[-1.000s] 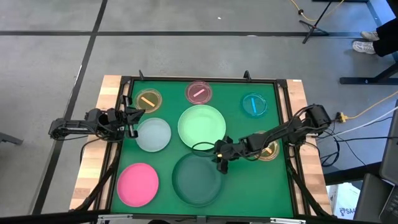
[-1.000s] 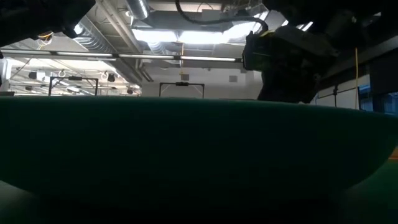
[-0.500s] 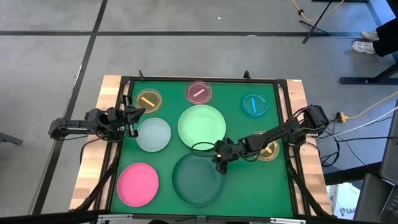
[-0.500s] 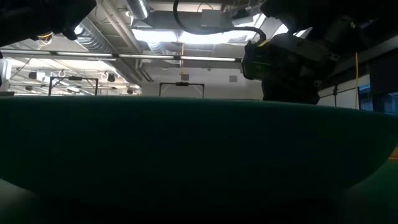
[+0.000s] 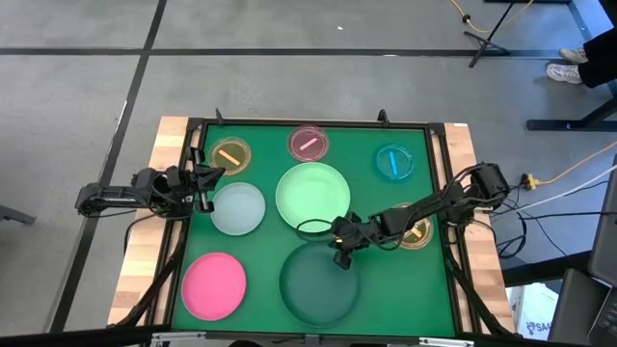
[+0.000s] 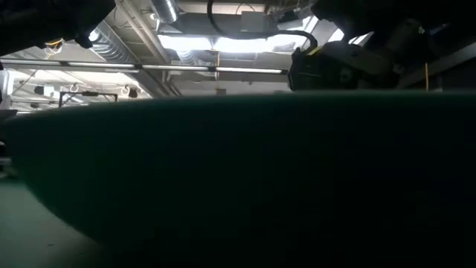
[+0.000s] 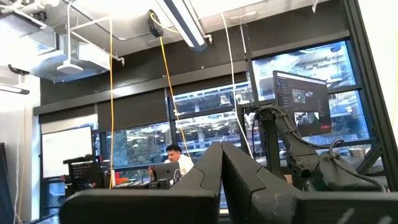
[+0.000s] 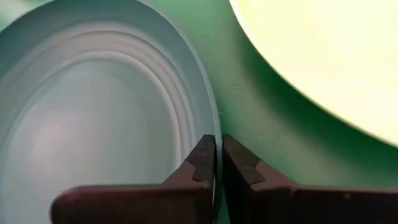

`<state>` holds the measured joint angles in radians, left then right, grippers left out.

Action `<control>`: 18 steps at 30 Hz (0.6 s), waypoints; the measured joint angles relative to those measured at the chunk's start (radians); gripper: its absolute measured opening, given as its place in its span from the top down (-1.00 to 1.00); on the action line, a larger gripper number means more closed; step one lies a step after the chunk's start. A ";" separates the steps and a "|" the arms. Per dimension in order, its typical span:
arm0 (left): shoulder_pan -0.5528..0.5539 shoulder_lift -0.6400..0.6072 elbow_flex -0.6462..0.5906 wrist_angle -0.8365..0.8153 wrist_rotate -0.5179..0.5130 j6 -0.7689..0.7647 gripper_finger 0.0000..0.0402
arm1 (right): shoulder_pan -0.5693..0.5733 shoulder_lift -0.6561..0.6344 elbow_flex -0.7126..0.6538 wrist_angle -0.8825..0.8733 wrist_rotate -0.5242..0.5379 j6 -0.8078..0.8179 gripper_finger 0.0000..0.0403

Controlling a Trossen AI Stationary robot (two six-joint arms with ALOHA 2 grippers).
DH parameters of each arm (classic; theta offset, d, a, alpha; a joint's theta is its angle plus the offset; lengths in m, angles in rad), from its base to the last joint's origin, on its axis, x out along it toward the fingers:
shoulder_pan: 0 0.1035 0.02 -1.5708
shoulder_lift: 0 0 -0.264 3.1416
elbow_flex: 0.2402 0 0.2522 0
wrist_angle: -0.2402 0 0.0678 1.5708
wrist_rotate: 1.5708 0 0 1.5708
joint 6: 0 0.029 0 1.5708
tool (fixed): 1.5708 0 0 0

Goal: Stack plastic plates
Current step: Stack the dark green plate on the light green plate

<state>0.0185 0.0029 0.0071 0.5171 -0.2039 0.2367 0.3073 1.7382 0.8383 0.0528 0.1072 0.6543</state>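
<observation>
On green mat, unlabelled plates.

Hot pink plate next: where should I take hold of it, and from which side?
Take the hot pink plate by its thin raised rim, one finger inside and one outside, as the right gripper pinches the dark green plate. It lies flat, so only the edge gives purchase. Probably come from the edge facing the pale plate, nearest the left gripper.
</observation>
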 joint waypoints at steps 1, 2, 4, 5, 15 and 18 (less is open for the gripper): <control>0.000 0.000 0.000 0.000 0.000 0.000 0.99 | 0.000 -0.003 0.000 0.006 -0.007 -0.005 0.96; 0.000 0.000 0.000 0.000 0.000 0.000 0.99 | 0.000 -0.007 0.000 0.006 -0.012 -0.007 0.98; 0.000 0.000 0.000 0.000 0.000 -0.001 0.99 | 0.000 -0.025 0.000 0.005 -0.012 -0.016 0.99; 0.000 0.000 0.000 0.000 0.000 -0.001 0.99 | 0.000 -0.036 0.000 0.002 -0.012 -0.022 0.98; 0.000 0.000 0.000 0.000 0.000 -0.001 0.99 | -0.014 -0.162 0.000 -0.002 0.004 -0.084 0.99; 0.000 0.000 0.000 0.000 0.002 -0.001 0.99 | -0.037 -0.188 0.000 -0.002 0.012 -0.121 0.99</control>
<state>0.0185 0.0029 0.0071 0.5171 -0.2020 0.2360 0.2706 1.5497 0.8383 0.0509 0.1188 0.5336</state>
